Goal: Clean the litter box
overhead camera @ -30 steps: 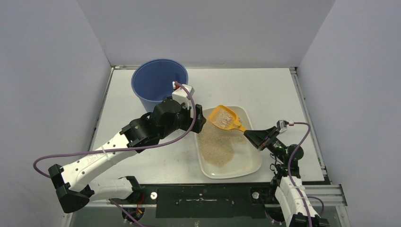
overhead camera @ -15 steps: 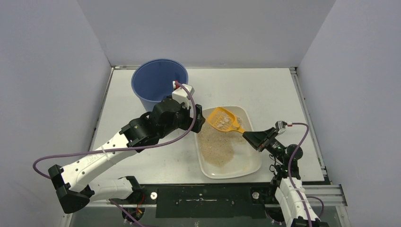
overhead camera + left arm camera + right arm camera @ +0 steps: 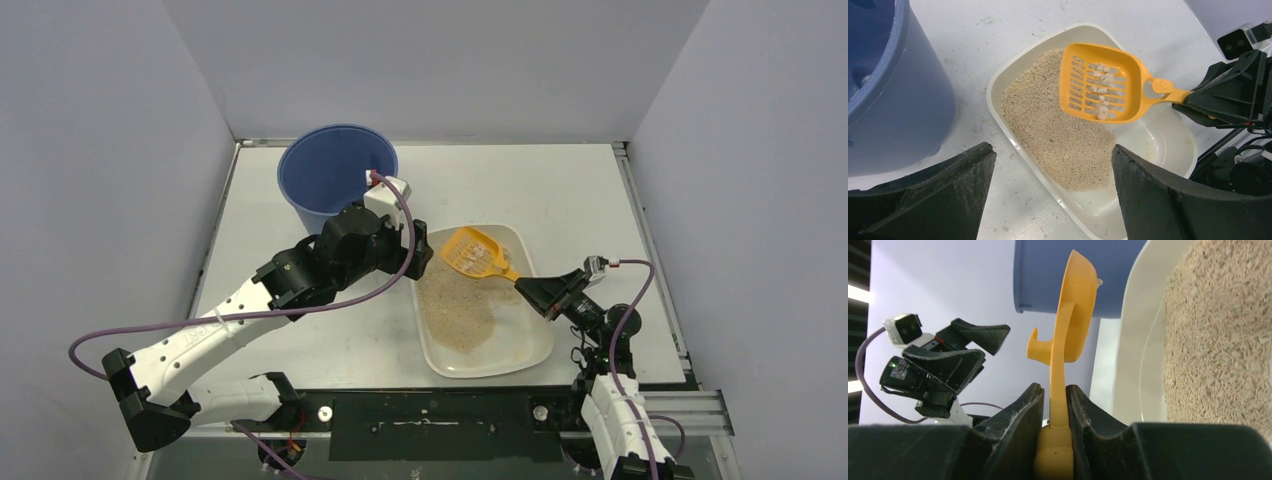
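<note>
Right gripper [image 3: 1053,392] clamps the yellow scoop [image 3: 1100,82] over the litter box [image 3: 536,345], which lies beside the blue bucket [image 3: 330,175]; left gripper [image 3: 1050,167] gapes empty. Carry the scoop level so the clumps [image 3: 1101,95], probably waste, do not spill.

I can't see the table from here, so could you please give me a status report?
Right gripper shut on scoop handle, clumps aboard, above litter box. Left gripper open, empty. Left arm sits between scoop and bucket.
</note>
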Tool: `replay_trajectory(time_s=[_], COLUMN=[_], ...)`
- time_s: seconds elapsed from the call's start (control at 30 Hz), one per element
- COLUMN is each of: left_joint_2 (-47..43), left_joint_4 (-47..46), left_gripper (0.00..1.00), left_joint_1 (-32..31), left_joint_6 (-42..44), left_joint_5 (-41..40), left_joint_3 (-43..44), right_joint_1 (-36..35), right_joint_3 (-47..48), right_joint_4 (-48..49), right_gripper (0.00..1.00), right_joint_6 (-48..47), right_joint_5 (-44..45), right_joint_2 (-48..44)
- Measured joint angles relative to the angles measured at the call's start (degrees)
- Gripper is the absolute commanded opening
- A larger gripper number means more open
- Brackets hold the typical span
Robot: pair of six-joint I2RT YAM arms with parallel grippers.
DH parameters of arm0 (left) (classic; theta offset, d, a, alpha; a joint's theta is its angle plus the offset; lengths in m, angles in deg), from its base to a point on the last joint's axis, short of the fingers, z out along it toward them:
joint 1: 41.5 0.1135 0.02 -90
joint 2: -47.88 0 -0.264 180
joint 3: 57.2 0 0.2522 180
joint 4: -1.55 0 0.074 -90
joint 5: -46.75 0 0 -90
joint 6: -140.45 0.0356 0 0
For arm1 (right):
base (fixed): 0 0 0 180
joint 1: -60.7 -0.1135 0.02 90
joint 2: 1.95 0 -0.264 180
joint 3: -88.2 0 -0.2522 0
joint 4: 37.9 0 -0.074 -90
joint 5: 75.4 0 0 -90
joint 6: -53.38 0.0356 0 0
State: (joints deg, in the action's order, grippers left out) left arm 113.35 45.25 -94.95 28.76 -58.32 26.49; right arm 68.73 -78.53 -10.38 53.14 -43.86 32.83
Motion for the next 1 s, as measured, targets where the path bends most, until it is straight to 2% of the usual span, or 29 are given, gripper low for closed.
replay_trajectory(time_s=[0.1,0.2,0.33,0.77,1.0], left_joint_2=[0.0,-0.04,-0.15,-5.42,-13.31], left_joint_4=[0.02,0.0,0.02,-0.26,-1.79], left_gripper=[0.84,0.84,0.85,0.85,0.87], left_joint_1=[0.04,0.04,0.04,0.04,0.07], left_joint_6=[0.39,0.96,1.44,4.85,7.06], left_joint_5=[0.0,-0.04,-0.11,-5.64,-12.48], left_joint_3=[0.0,0.0,0.0,-0.31,-3.54], right_joint_1=[0.11,0.0,0.15,-0.31,-3.61], right_joint_3=[0.0,0.0,0.07,0.17,8.24], right_joint_4=[1.97,-3.78,-0.92,-2.43,-6.12], right_gripper=[0.0,0.0,0.0,0.0,0.0], right_joint_6=[1.38,-2.6,-1.11,-3.72,-6.75], right_joint_5=[0.59,0.28,0.57,0.57,2.75], right_joint_2=[-0.11,-1.81,-0.63,2.4,7.58])
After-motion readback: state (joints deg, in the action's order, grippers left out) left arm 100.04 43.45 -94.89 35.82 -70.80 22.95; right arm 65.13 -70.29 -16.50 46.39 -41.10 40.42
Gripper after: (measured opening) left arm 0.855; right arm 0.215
